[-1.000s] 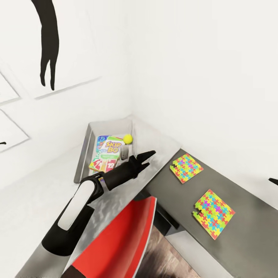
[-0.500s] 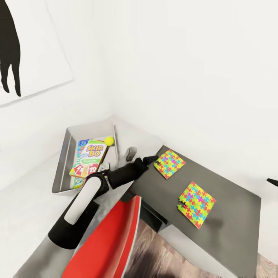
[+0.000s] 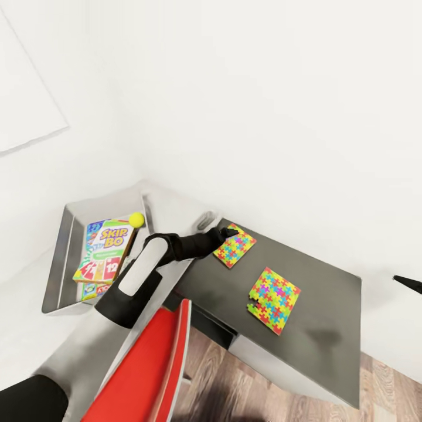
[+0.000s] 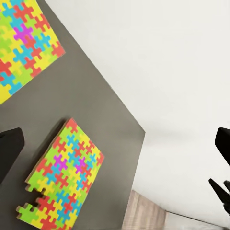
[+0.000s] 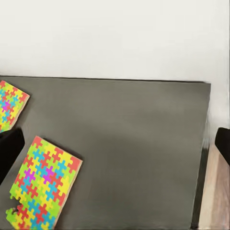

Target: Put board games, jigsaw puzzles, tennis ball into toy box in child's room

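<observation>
Now the head view catches the toy box [image 3: 61, 234] holding the SKIP-BO game [image 3: 104, 251] and tennis ball [image 3: 136, 219]; wrist views don't. Left gripper [image 3: 230, 232], spread unclear, reaches the near jigsaw puzzle [image 3: 234, 245]; the second jigsaw puzzle [image 3: 274, 292] lies beside.

Swung rightward with the camera, so the black silhouette print has slid out of the head view and more of the dark tabletop [image 3: 316, 328] and wood floor [image 3: 281, 387] has come in. Reached farther out from over the toy box [image 3: 58, 258]: left tool [image 3: 230, 232] now at the near edge of the closer jigsaw puzzle [image 3: 234, 245].
</observation>
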Available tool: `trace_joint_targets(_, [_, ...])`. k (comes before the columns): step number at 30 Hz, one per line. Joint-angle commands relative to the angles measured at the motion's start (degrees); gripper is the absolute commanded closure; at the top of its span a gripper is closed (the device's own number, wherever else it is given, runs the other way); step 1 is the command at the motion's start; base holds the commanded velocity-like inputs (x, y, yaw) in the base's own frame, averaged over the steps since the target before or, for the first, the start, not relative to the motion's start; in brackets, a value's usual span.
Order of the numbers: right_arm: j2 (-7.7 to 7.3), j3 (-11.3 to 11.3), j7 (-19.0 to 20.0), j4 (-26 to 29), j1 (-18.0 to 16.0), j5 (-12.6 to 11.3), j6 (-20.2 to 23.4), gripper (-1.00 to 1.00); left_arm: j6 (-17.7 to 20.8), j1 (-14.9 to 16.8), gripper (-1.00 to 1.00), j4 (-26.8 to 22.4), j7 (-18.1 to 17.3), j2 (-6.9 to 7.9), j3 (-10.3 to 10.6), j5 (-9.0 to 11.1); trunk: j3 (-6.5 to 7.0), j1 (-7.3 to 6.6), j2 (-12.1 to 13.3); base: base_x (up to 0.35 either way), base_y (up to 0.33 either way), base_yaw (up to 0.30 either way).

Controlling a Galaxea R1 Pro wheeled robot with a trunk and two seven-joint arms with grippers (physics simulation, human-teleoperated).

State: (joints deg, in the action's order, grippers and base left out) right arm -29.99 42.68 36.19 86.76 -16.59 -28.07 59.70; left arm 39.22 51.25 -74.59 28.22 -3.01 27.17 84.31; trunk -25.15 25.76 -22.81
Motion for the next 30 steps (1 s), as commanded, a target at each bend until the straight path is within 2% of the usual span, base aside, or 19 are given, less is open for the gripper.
trace_joint_targets(1, [0.00,-0.54,0.47,-0.63,-0.17,0.31,0.30,-1.00,0.78,1.32,-1.00,1.50,0.92,-0.21,0.06,0.53,-0.08,0.03,-0.10,0.000,0.000,-0.280])
trace_joint_targets(5, [0.01,-2.17,0.51,-2.51,-0.37,0.24,0.30,-1.00,2.43,4.67,-1.00,6.35,1.65,-0.64,0.20,0.34,-0.02,0.03,-0.10,0.000,0.000,-0.280])
trace_joint_targets(6, [0.01,-2.17,0.51,-2.51,-0.37,0.24,0.30,-1.00,2.43,4.67,-1.00,6.35,1.65,-0.64,0.20,0.34,0.00,0.03,-0.10,0.000,0.000,-0.280])
trace_joint_targets(8, [0.03,-3.05,0.52,-3.56,-0.52,0.18,0.30,-1.00,3.09,6.46,-1.00,9.69,2.15,-0.78,0.25,0.28,0.03,0.03,-0.10,0.000,0.000,-0.280])
trace_joint_targets(17, [0.25,-4.27,0.55,-5.10,-0.74,0.07,0.30,-1.00,4.05,10.62,-1.00,18.02,3.85,-0.87,0.37,-0.09,0.21,0.03,-0.10,0.000,0.000,-0.280])
trace_joint_targets(26, [0.36,-4.55,0.56,-5.46,-0.79,0.04,0.30,-1.00,4.35,12.13,-1.00,21.14,4.45,-1.01,0.85,-0.83,0.33,0.03,-0.10,0.000,0.000,-0.238])
trace_joint_targets(30, [0.46,-4.58,0.57,-5.61,-0.77,0.04,0.30,-1.00,4.40,12.42,-1.00,22.10,4.69,-1.24,2.16,-1.07,0.36,0.03,-0.10,0.000,0.000,-0.114])
